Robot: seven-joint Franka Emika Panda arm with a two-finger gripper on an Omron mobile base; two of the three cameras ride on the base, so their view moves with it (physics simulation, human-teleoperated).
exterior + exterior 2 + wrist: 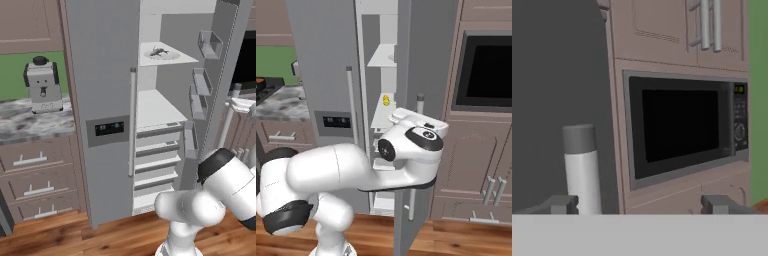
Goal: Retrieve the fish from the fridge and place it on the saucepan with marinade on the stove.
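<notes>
The grey fridge [100, 75] stands with its right door [426, 60] swung open. On an upper shelf lies the small dark fish [159, 51] on a pale round plate [167, 56]. In the hand view my gripper [641, 205] is open. Its fingertips [562, 204] stand far apart, level with the open door's bar handle [582, 170], and the handle rises just inside the left fingertip, not clamped. My arm reaches up to that handle [419, 102] in the right base view. A dark corner of the stove [267, 89] shows at far left. The saucepan is partly in view there.
A built-in black oven [682, 125] sits in brown cabinets right of the fridge. A coffee machine [42, 85] stands on the marble counter [30, 122] to the left. Door bins [210, 44] line the open door. A small yellow item [386, 100] rests on a middle shelf.
</notes>
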